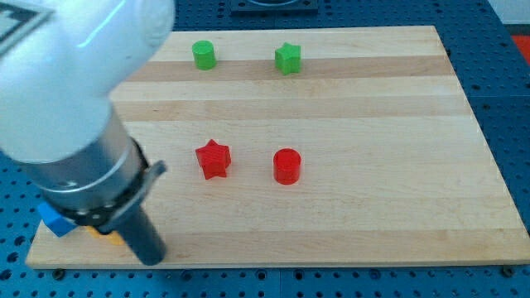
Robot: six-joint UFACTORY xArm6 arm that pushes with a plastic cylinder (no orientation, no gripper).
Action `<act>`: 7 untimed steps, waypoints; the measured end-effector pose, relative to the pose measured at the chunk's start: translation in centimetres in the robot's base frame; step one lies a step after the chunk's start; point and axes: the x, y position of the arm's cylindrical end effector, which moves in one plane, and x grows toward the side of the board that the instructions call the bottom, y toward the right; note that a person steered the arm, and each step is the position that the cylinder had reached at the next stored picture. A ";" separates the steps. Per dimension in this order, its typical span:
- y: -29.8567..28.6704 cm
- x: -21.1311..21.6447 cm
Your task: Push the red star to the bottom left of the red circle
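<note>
The red star (213, 159) lies on the wooden board (348, 215), left of centre. The red circle (286, 165) stands to its right, a small gap between them, at about the same height in the view. My tip (152, 259) rests on the board near the bottom left corner, well below and left of the red star, touching neither red block.
A green circle (204, 55) and a green star (287, 58) stand near the view's top edge of the board. A blue block (55, 221) and a yellow-orange block (105, 235) lie at the bottom left corner, partly hidden behind the arm (74, 108).
</note>
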 end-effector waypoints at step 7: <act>11.1 -10.7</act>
